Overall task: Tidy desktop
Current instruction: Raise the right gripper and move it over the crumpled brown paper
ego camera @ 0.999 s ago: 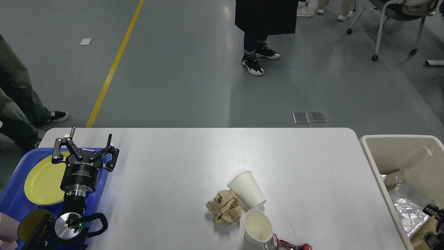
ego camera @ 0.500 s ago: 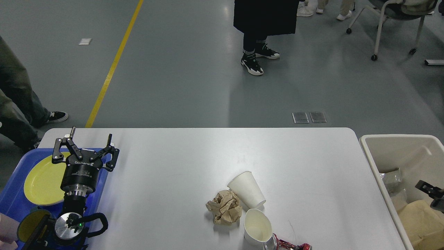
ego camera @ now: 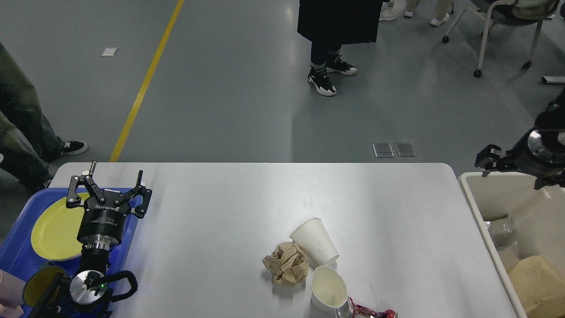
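The desktop (ego camera: pixel 247 198), a wide white slab with rounded corners, fills the lower half of the frame, and the litter left on it sits low and just right of centre: a crumpled brown paper wad (ego camera: pixel 286 264), a tipped white paper cup (ego camera: pixel 315 241) touching it at upper right, an upright paper cup (ego camera: pixel 328 289) just below, and a crushed red can (ego camera: pixel 368 312) cut off by the bottom edge.

The right gripper (ego camera: pixel 485 160) hangs at the far right edge, above the back rim of the beige bin (ego camera: pixel 474 198); much of it shows, and its fingers are apart. The litter lies down and to the left of it, well apart. The tipped cup's long axis runs from upper left to lower right, its mouth toward the upper left.

The left gripper (ego camera: pixel 115 176) stands at lower left, fingers spread wide and holding nothing, over the blue tray (ego camera: pixel 13 247) with its yellow plate (ego camera: pixel 55 227). The litter lies to its right and lower in the frame. In the picture the two grippers look about equally far from the pile, with the bin on the right arm's side.

Half a second ago the right gripper was low inside the bin, near the frame's edge; it has since risen clear above the rim. The left arm and the litter have not moved.
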